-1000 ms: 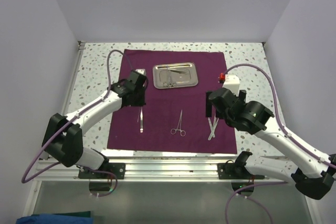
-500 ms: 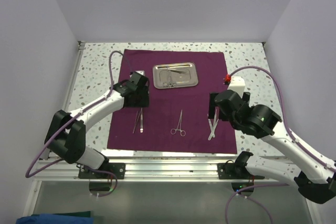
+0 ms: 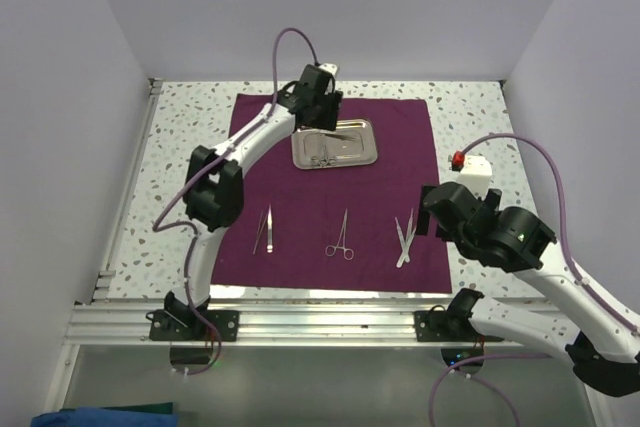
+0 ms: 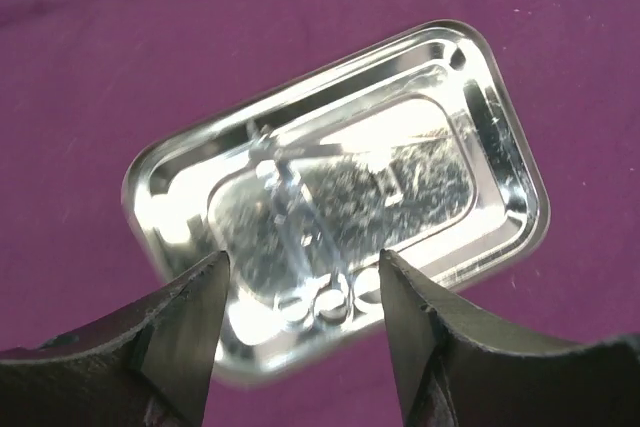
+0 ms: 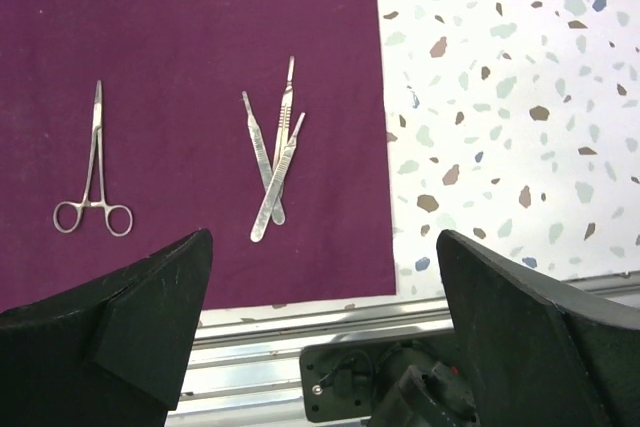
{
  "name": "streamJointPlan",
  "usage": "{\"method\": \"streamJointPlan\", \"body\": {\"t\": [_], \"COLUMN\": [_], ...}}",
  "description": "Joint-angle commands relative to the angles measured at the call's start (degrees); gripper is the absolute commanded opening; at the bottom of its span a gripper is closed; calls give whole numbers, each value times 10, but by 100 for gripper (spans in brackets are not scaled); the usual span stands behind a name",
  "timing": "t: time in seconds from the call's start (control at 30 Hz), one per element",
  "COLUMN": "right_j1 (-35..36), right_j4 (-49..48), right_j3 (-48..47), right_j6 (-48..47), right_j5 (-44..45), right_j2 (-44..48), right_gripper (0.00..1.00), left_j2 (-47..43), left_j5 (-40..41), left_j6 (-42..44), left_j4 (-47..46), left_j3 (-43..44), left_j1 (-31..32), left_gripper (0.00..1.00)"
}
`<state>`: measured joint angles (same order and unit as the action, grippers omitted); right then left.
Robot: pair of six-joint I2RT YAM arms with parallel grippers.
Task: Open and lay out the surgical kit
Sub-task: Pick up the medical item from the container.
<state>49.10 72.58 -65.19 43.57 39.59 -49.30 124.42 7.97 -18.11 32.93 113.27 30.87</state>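
While the cloth wrap [image 3: 380,197] is seen spread flat on the speckled table [image 3: 180,137], the steel tray [image 3: 334,143] is found resting on it at 12 o'clock of the cloth in the top view. A ring-handled instrument [image 4: 290,217] is seen lying inside the tray, with at least 1 more thin tool beside it; its kind cannot be told through the glare.

3 groups of instruments are laid in a row along the near part of the cloth, well apart from one another. The tweezers [image 3: 265,230] are placed at 7 o'clock, the ring-handled forceps [image 3: 340,235] at 6 o'clock with the rings toward the near edge, and 3 scalpels [image 3: 404,237] at 5 o'clock, crossed over each other and touching.

The left gripper [image 3: 318,105] is held above the tray, at its 11 o'clock corner. In the left wrist view its jaws are parted about halfway, the tray is framed between them below, and nothing is gripped.

The right gripper [image 5: 325,237] is held above the cloth's 4 o'clock edge, near the scalpels, its fingers [image 5: 150,317] spread fully wide with nothing between them. A white box [image 3: 472,171] with a red button is seen mounted on the right gripper's wrist.
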Motion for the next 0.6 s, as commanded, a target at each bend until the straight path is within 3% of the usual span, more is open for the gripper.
{"method": "streamJointPlan", "body": {"t": [0.0,0.1,0.2,0.33,0.57], "right_j1": [-1,0,-1,-1,-1], "right_j4": [76,116,147,157,130], "right_j3": [-41,-56,-63,-71,-85], "right_j6": [47,70,87,94,72], "right_j5": [33,36,41,46,56], "right_j2": [7,3,-5,-29,-95], "right_gripper": [98,98,98,98,99], "left_j2": [74,107,124,152,192], "left_j5": [-77,-218,-275,-292,-307], "left_j6": [120,163,205,248,248], "left_j4": [-28,-65,-102,-120,-140], "left_j3": [95,124,123,149,165], "left_j1": [-7,-26,-35,-35,-39], "left_gripper": [65,67,67,68,70]}}
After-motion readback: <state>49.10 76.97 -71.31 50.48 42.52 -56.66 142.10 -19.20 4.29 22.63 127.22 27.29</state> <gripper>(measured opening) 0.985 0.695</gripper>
